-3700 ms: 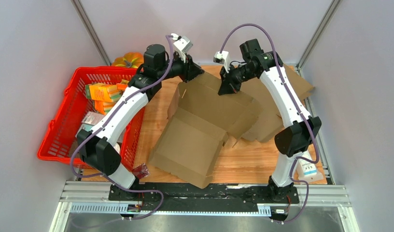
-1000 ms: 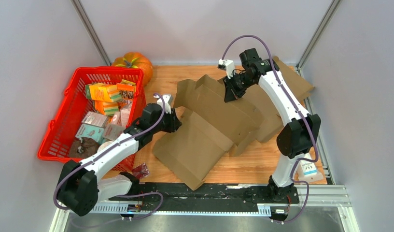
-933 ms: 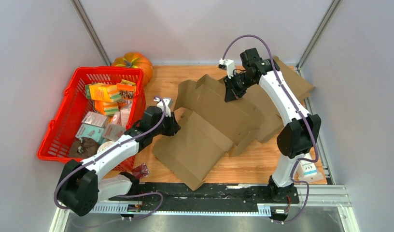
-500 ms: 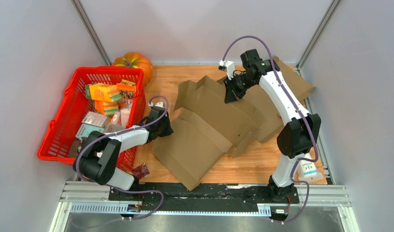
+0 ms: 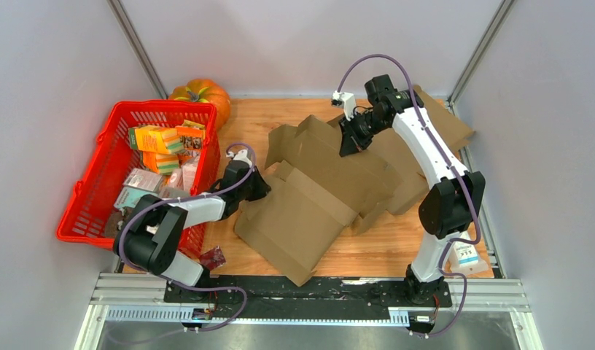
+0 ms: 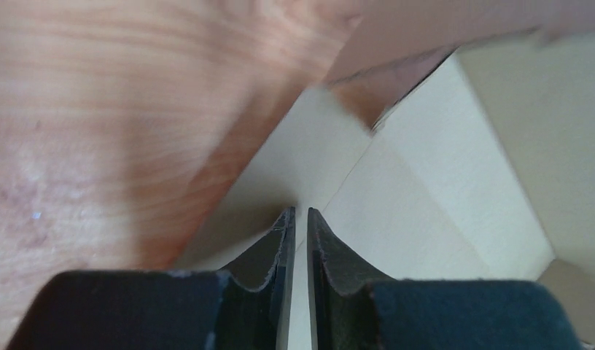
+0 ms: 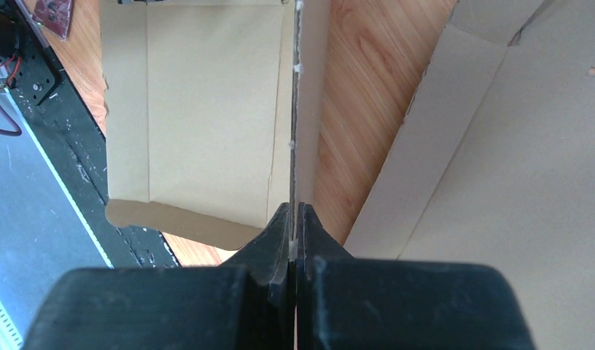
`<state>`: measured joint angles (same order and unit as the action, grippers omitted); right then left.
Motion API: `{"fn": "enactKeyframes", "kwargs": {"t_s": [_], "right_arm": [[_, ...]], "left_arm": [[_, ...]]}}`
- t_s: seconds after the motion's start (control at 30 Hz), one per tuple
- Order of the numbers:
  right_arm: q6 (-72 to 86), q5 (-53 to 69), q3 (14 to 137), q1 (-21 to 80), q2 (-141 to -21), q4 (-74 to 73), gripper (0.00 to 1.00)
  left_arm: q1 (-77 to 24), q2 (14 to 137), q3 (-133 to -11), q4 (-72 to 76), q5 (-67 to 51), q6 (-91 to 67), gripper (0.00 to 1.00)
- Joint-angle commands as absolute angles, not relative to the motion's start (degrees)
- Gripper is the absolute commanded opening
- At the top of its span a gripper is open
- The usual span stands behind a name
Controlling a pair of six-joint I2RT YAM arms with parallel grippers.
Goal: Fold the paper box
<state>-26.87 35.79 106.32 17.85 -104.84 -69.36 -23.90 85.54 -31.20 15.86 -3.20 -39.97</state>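
The paper box [image 5: 309, 197] is a brown cardboard blank lying half-unfolded across the wooden table [image 5: 243, 124]. My right gripper [image 5: 348, 148] reaches down at the box's far side. In the right wrist view it [image 7: 293, 208] is shut on the thin edge of an upright flap [image 7: 303, 109]. My left gripper [image 5: 260, 188] sits low at the box's left edge. In the left wrist view its jaws [image 6: 300, 211] stand a narrow slit apart with nothing between them, pointing at a pale cardboard panel [image 6: 426, 182] just ahead.
A red basket [image 5: 82, 191] of packaged goods stands at the left, with a pumpkin [image 5: 205, 92] behind it. More flat cardboard [image 5: 444, 127] lies under the right arm. A white carton [image 5: 466, 255] and a red wrapper [image 5: 212, 257] lie near the front edge.
My left arm came from the box's far side down to its left edge; its jaws closed to a narrow slit. The near panel shifted a little. The right gripper kept its grip.
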Motion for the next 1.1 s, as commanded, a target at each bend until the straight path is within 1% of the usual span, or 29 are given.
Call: {"fn": "enactKeyframes", "kwargs": {"t_s": [0.0, 0.03, 0.07, 0.13, 0.17, 0.23, 0.4, 0.5, 0.57, 0.63, 0.73, 0.83, 1.07], "right_arm": [[-28.2, 39.8, 105.6, 18.4, -102.8, -67.6, 0.0], [-28.0, 39.8, 105.7, 18.4, -102.8, -67.6, 0.0], [-28.0, 39.8, 106.1, 18.5, -102.9, -67.8, 0.0], [-28.3, 39.4, 106.3, 18.7, -103.1, -68.1, 0.0], [-28.4, 39.0, 105.9, 18.9, -103.0, -67.8, 0.0], [-28.2, 38.0, 105.5, 19.3, -103.0, -67.5, 0.0], [-28.0, 37.7, 105.5, 19.9, -103.0, -67.7, 0.0], [-27.9, 37.2, 106.2, 20.4, -103.3, -68.0, 0.0], [-27.9, 37.0, 106.3, 20.6, -103.2, -68.1, 0.0], [-27.9, 36.9, 106.3, 20.5, -103.1, -68.1, 0.0], [-27.8, 36.9, 106.3, 20.5, -103.1, -68.1, 0.0], [-27.7, 36.7, 106.3, 20.7, -103.1, -68.0, 0.0], [-27.5, 37.0, 107.2, 21.0, -103.4, -68.1, 0.0]], "left_arm": [[-23.8, 85.0, -34.5, 24.8, -4.9, -38.9, 0.18], [-23.8, 84.6, -33.9, 30.4, -6.3, -39.1, 0.17], [-23.8, 83.9, -33.6, 32.7, -8.8, -39.2, 0.17], [-24.1, 83.1, -33.0, 35.1, -9.2, -38.6, 0.2], [-24.2, 82.4, -33.0, 34.9, -8.9, -37.7, 0.23], [-24.2, 81.8, -33.0, 33.9, -7.9, -37.0, 0.26], [-24.2, 81.7, -33.7, 36.3, -7.9, -34.7, 0.25], [-24.2, 83.1, -36.1, 33.1, -6.2, -34.7, 0.26], [-24.2, 84.1, -37.0, 32.4, -4.3, -34.6, 0.34], [-24.2, 85.1, -37.8, 31.1, -3.7, -34.4, 0.39], [-24.3, 86.0, -39.0, 28.3, -2.4, -33.5, 0.4], [-24.4, 87.8, -40.8, 24.5, -3.9, -33.4, 0.4], [-26.0, 90.3, -39.8, 29.8, -10.3, -32.9, 0.39]]}}
